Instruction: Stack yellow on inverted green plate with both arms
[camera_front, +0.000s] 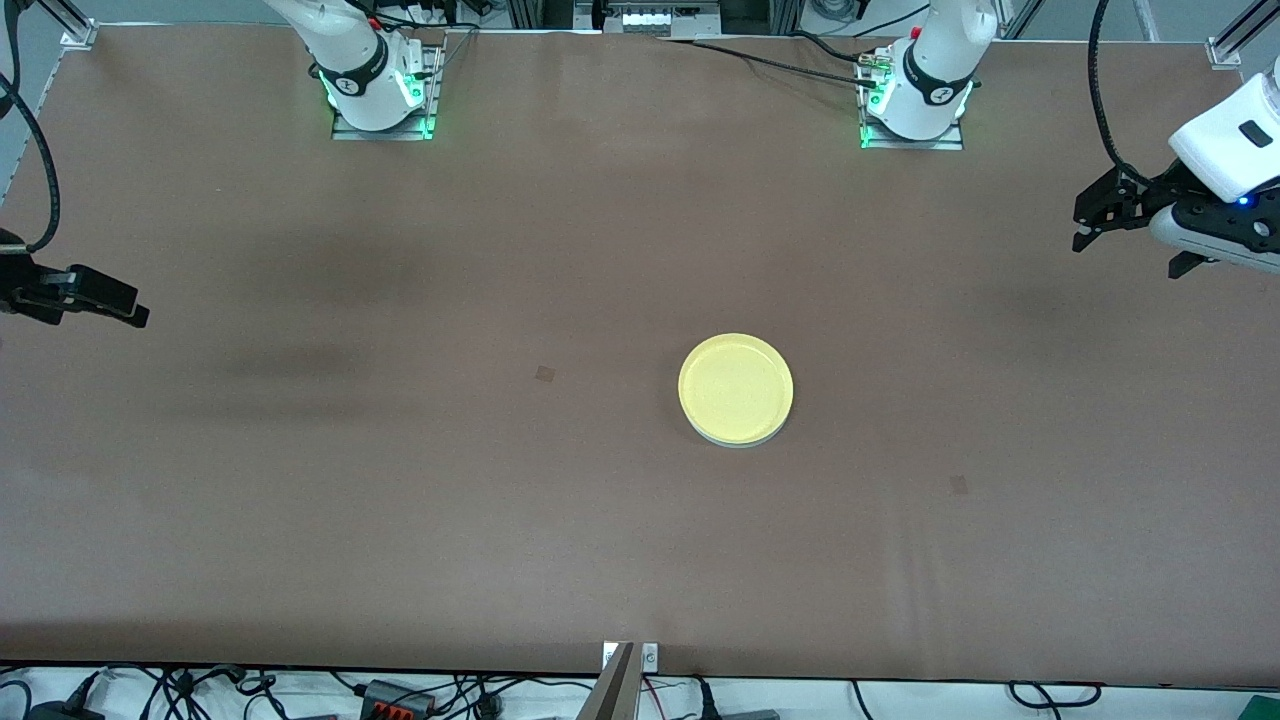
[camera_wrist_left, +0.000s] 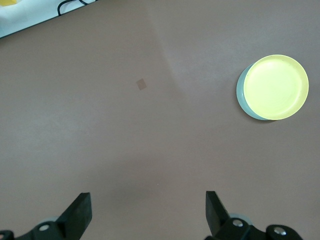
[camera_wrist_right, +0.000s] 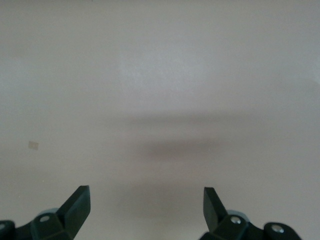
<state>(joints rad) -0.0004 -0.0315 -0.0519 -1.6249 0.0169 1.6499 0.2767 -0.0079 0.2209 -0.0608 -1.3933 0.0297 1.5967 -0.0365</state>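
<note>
The yellow plate (camera_front: 735, 387) lies rim up on top of the pale green plate (camera_front: 742, 440), of which only a thin edge shows beneath it, near the middle of the table. Both also show in the left wrist view, the yellow plate (camera_wrist_left: 276, 86) over the green plate (camera_wrist_left: 240, 93). My left gripper (camera_front: 1082, 228) is open and empty over the left arm's end of the table, well away from the plates; it also shows in the left wrist view (camera_wrist_left: 148, 200). My right gripper (camera_front: 135, 312) is open and empty over the right arm's end, also seen in its wrist view (camera_wrist_right: 146, 192).
The brown table cover (camera_front: 400, 500) has two small dark marks (camera_front: 545, 373) (camera_front: 958, 485). The arm bases (camera_front: 380, 90) (camera_front: 915, 100) stand along the table edge farthest from the front camera. Cables lie along the nearest edge (camera_front: 400, 695).
</note>
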